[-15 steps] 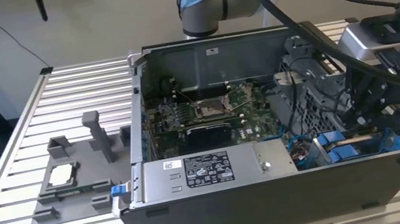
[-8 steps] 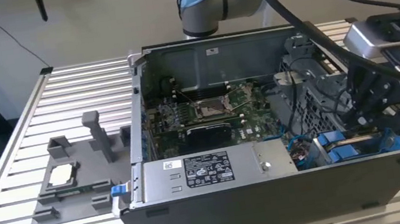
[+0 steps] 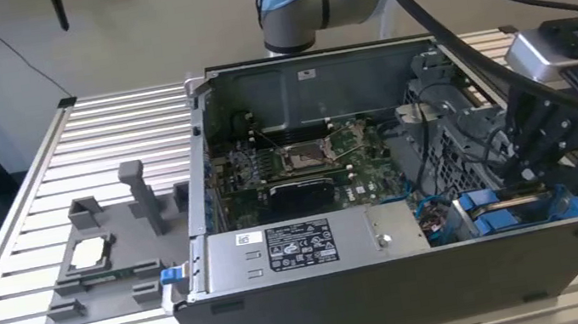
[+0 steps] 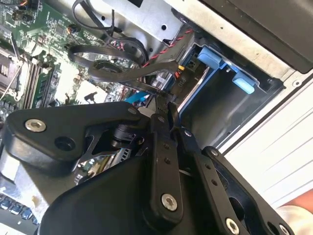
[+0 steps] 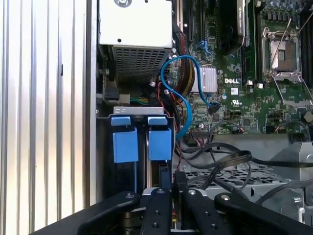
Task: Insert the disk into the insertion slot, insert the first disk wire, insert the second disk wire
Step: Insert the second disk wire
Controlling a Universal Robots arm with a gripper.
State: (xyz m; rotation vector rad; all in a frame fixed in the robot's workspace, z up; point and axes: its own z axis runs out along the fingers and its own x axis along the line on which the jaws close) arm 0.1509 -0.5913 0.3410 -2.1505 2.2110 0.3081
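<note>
in the exterior view the claw (image 3: pixel 528 171) is low inside the open computer case (image 3: pixel 402 300), at the lower right of the frame, just above the insertion slot (image 3: pixel 526 212) with blue clips. its fingers (image 5: pixel 167 180) are pressed together around a thin dark cable end (image 5: pixel 164 172).

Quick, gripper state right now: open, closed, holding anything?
Gripper: jaws closed together over the insertion slot; whether anything is pinched between them cannot be told.

The claw (image 5: pixel 171 177) linkage hides the near end of the insertion slot (image 5: pixel 128 166).
</note>
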